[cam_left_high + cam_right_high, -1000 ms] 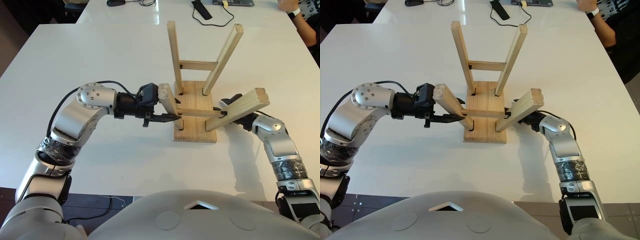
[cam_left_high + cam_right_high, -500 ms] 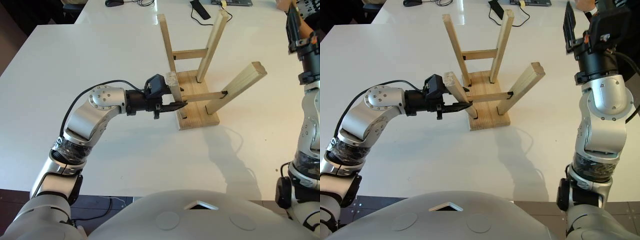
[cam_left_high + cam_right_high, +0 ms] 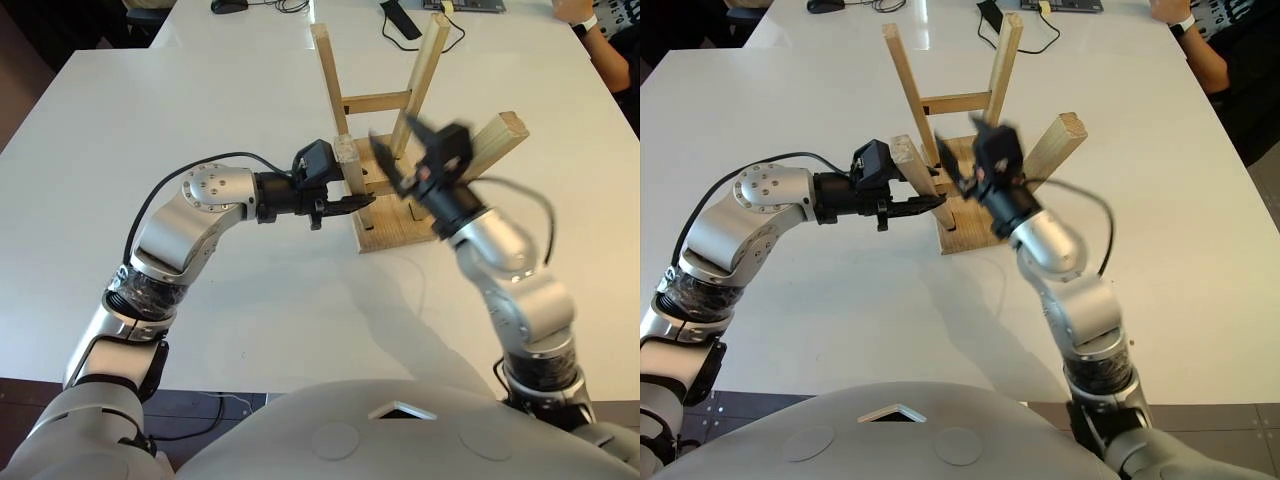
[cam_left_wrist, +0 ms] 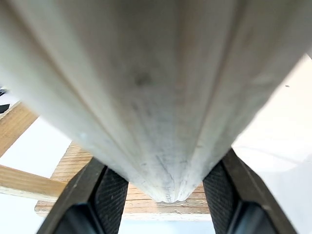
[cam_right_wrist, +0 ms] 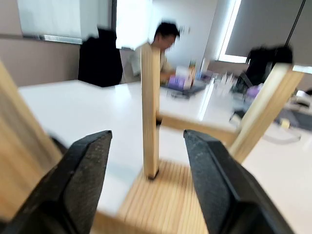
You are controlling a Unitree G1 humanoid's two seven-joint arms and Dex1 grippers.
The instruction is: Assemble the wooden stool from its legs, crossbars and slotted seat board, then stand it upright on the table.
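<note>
The wooden stool lies upside down on the white table, its slotted seat board [image 3: 388, 236] flat and its legs pointing up. A crossbar [image 3: 378, 102] joins the two far legs [image 3: 328, 75]. My left gripper [image 3: 358, 204] is shut on the near-left leg [image 4: 161, 97], about halfway up. The near-right leg [image 3: 497, 134] leans outward, free. My right gripper [image 3: 420, 157] hovers open over the near side of the seat board, between the near legs. One far leg [image 5: 150, 107] shows beyond its fingers [image 5: 87, 185], which hold nothing.
A mouse [image 3: 229, 6] and a black device with a cable [image 3: 402, 20] lie at the table's far edge. Bare table [image 3: 180, 110] stretches to the left of the stool and along the near edge.
My right gripper let go of the near-right leg, rose at the right edge, and has swung down in front of the stool. The left gripper kept its hold on the near-left leg.
</note>
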